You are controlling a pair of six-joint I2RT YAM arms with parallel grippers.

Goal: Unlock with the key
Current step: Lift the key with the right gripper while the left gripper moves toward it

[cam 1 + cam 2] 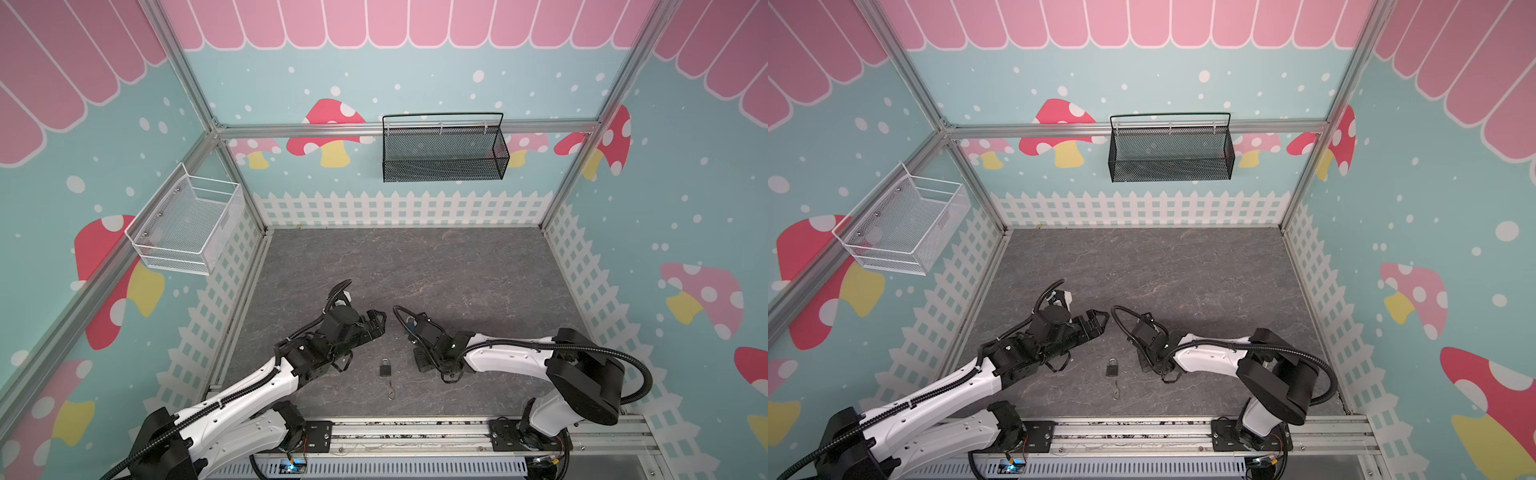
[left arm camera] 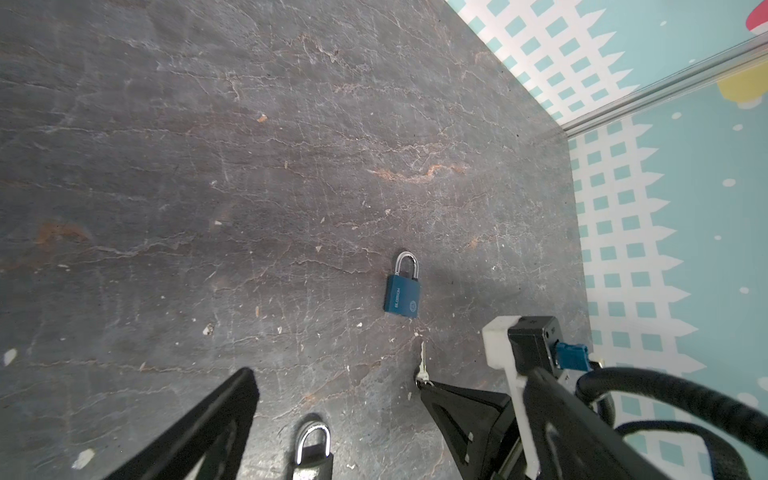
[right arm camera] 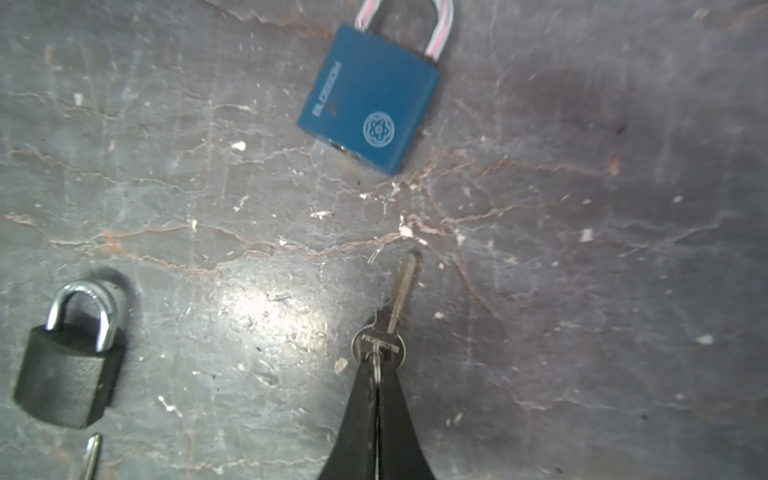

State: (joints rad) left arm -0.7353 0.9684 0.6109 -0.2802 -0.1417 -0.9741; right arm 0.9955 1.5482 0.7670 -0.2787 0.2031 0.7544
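Note:
A blue padlock (image 3: 370, 99) lies flat on the grey table, also seen in the left wrist view (image 2: 402, 297). My right gripper (image 3: 376, 368) is shut on the bow and ring of a silver key (image 3: 392, 320). The key's blade points toward the blue padlock and stops short of it. This key is hidden under the right arm (image 1: 436, 345) in both top views. A black padlock (image 1: 385, 368) lies nearer the front, a second key (image 1: 390, 390) just below it. My left gripper (image 1: 379, 322) hangs open above the table, holding nothing.
A black mesh basket (image 1: 442, 149) hangs on the back wall and a white wire basket (image 1: 187, 224) on the left wall. The arms' base rail (image 1: 415, 432) runs along the front edge. Fence-patterned walls close in the table (image 1: 415, 266) on three sides.

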